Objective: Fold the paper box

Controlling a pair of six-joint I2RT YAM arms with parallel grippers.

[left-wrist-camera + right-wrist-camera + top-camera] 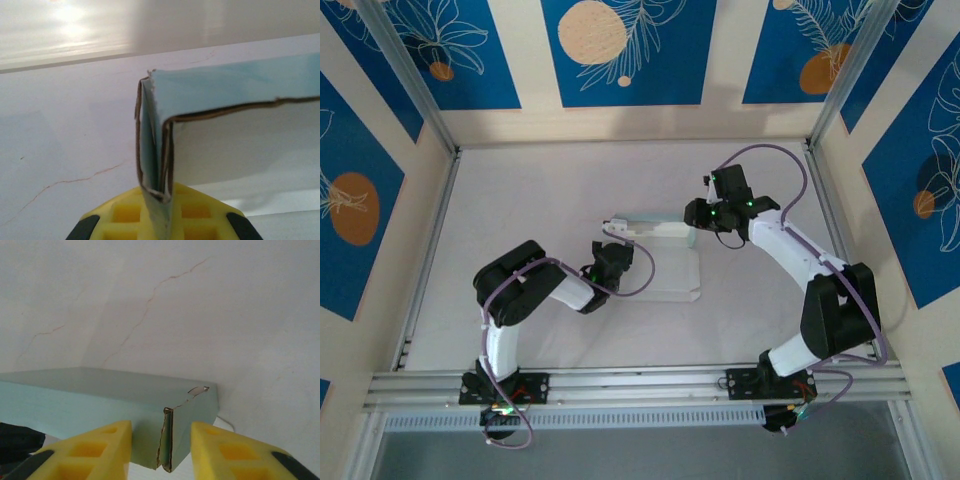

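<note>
The paper box (665, 270) is pale grey-green card lying mid-table, with a raised wall along its far edge. My left gripper (611, 243) is at the wall's left end. In the left wrist view its yellow fingers (125, 215) are shut on the folded corner flaps of the box (225, 97). My right gripper (693, 217) is at the wall's right end. Its yellow fingers (102, 450) stand apart on either side of the end flap of the box (100, 395), with a gap showing on both sides.
The white table (520, 200) is boxed in by side and back walls (620, 50) with blue panels. An aluminium rail (640, 385) runs along the near edge by the arm bases. Open surface lies left of and beyond the box.
</note>
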